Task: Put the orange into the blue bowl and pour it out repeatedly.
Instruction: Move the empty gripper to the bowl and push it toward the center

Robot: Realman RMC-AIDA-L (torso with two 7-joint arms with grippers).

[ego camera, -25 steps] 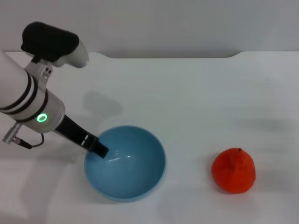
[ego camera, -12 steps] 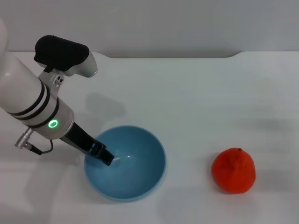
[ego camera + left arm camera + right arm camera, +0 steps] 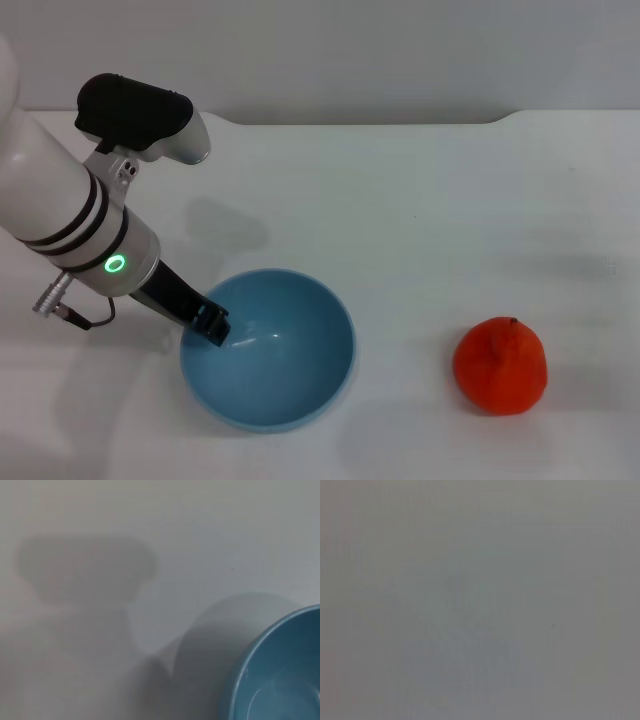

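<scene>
Right now the blue bowl point(image 3: 268, 348) sits nearest to me, low on the white table point(image 3: 420, 210), standing upright with nothing inside it; my left pincer point(image 3: 212, 325) is at its rim on my left side, with one dark finger over the edge and dipping inside; I cannot tell if the pincer is pinching the rim or just resting there, because the bowl wall hides part of it; my left wrist camera only shows a curve of the bowl point(image 3: 272, 670) and my arm's shadow on the table. The orange point(image 3: 500, 365) sits on the table off to my right, well apart from the bowl, with its little stem up; nothing is touching it. My right pincer is not in sight at all; its camera shows only plain grey.

I think the job is at the part where my left pincer closes on the bowl's rim; the bowl is ready and the fruit is out. To do it well, I should keep the bowl flat and not nudge it; the orange is round and may roll, so later it should be gripped around its fat middle, lifted clear over the rim, and let go low inside, so it does not bounce out.
</scene>
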